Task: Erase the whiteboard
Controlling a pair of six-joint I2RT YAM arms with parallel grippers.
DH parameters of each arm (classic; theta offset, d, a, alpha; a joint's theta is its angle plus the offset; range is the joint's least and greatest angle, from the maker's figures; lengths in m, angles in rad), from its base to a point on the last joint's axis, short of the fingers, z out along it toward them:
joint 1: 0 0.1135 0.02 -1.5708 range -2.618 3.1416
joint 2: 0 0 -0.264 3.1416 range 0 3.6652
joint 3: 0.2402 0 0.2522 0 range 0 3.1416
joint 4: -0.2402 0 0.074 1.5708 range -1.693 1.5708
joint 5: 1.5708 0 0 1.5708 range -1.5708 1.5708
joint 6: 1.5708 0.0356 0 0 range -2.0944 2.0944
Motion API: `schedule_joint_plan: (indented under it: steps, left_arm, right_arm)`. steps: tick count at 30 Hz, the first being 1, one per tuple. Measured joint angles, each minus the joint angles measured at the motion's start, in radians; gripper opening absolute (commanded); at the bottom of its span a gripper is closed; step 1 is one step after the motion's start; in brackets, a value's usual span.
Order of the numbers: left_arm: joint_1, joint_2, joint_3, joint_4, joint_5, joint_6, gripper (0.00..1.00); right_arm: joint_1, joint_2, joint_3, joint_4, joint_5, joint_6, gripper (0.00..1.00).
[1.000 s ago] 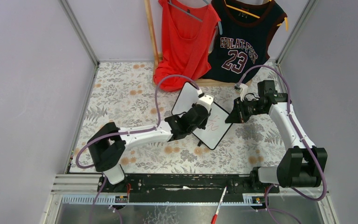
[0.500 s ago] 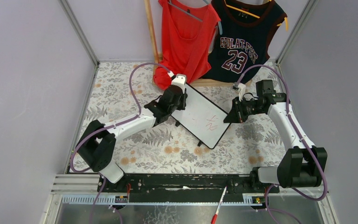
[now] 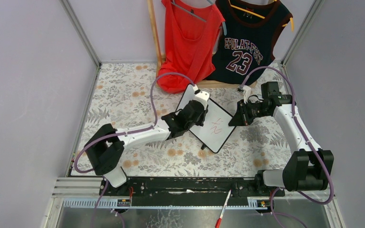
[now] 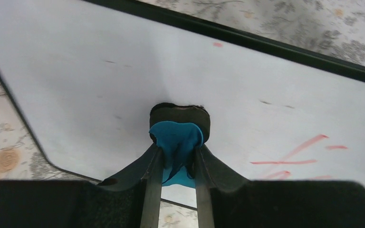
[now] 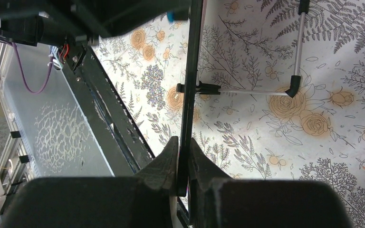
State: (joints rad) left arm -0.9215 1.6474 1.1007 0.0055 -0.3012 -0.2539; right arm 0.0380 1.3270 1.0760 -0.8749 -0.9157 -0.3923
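The whiteboard [image 3: 216, 127] lies tilted at mid-table, white with a thin black frame and red marks [image 3: 216, 127] near its right part. My right gripper [image 3: 236, 118] is shut on the board's right edge; the right wrist view shows the frame [image 5: 186, 118] edge-on between the fingers. My left gripper [image 3: 196, 115] is shut on a blue and black eraser [image 4: 179, 124] and presses it on the board's white face [image 4: 100, 71], left of the red strokes [image 4: 299, 154].
A red top [image 3: 190, 38] and a dark jersey [image 3: 249, 40] hang on a wooden rack at the back. A red-tipped marker [image 3: 222, 209] lies on the front rail. The board's metal stand leg [image 5: 261, 92] rests on the floral tablecloth [image 3: 123, 95].
My left gripper swept the eraser across the board, to the upper left corner half a second ago, then back toward the middle now. The right gripper has kept still on the board's edge.
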Motion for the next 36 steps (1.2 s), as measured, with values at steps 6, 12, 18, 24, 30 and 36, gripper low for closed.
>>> schedule_joint_plan:
  steps: [6, 12, 18, 24, 30, 36]
  left_arm:
    - [-0.102, 0.004, 0.013, 0.003, 0.004, -0.038, 0.00]
    - [-0.134, 0.004, 0.008, 0.031, 0.032, -0.075, 0.00]
    - [-0.130, -0.002, -0.031, 0.089, 0.021, -0.088, 0.00]
    - [-0.090, -0.039, -0.144, 0.117, 0.025, -0.098, 0.00]
    - [-0.006, -0.058, -0.231, 0.114, 0.021, -0.100, 0.00]
    - [0.047, -0.061, -0.251, 0.112, 0.020, -0.099, 0.00]
  right_arm:
    - [0.000, 0.000, 0.000, 0.002, -0.002, -0.001, 0.00]
    - [0.001, 0.000, 0.000, 0.005, -0.009, -0.019, 0.00]
    - [0.001, 0.000, 0.000, 0.008, -0.007, -0.018, 0.00]
    - [0.005, 0.000, 0.000, 0.017, -0.011, -0.019, 0.00]
    - [0.007, 0.000, 0.000, 0.019, -0.012, -0.017, 0.00]
    - [0.007, 0.000, 0.000, 0.020, -0.013, -0.015, 0.00]
